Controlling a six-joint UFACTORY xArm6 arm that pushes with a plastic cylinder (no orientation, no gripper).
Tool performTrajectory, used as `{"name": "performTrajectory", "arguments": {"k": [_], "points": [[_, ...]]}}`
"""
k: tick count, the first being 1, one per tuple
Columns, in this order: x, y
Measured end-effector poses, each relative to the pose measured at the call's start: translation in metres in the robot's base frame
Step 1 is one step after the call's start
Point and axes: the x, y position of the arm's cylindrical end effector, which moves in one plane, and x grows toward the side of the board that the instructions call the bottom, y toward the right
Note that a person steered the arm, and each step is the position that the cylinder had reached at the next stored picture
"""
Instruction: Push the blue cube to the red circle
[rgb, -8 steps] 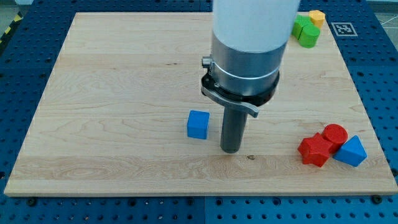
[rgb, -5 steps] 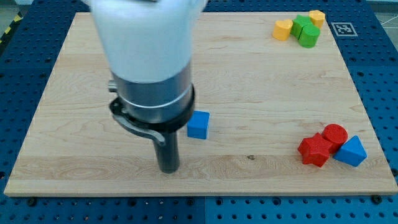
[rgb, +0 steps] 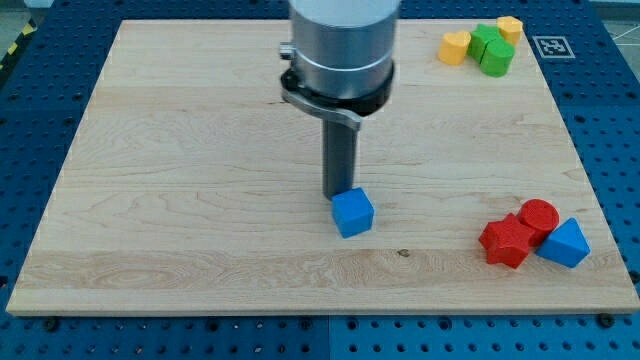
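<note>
The blue cube (rgb: 353, 212) lies a little below the middle of the wooden board (rgb: 150, 200), turned slightly askew. My tip (rgb: 338, 193) stands right against the cube's upper left edge, touching it or nearly so. The red circle (rgb: 539, 215), a short red cylinder, sits near the view's lower right, well to the right of the cube, with bare board between them.
A red star-like block (rgb: 507, 241) and a blue triangular block (rgb: 565, 244) press against the red circle. At the view's top right lie a yellow block (rgb: 455, 46), two green blocks (rgb: 491, 49) and an orange block (rgb: 510, 27).
My tip swung from the cube's right, round below it to its left, then up to its upper left edge. The cube has slid right and down and turned a little.
</note>
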Motion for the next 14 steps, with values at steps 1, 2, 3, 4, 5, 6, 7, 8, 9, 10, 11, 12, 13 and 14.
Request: {"name": "performTrajectory", "arguments": {"k": [1,2,3,4,5,6,7,8,9,10,11,12,13,14], "points": [[0.0,0.037],[-0.003,0.044],[-0.022,0.028],[-0.04,-0.003],[-0.029,-0.038],[0.017,-0.059],[0.047,-0.06],[0.057,-0.06],[0.062,-0.024],[0.061,-0.002],[0.058,0.003],[0.058,0.021],[0.06,-0.008],[0.052,-0.018]]}}
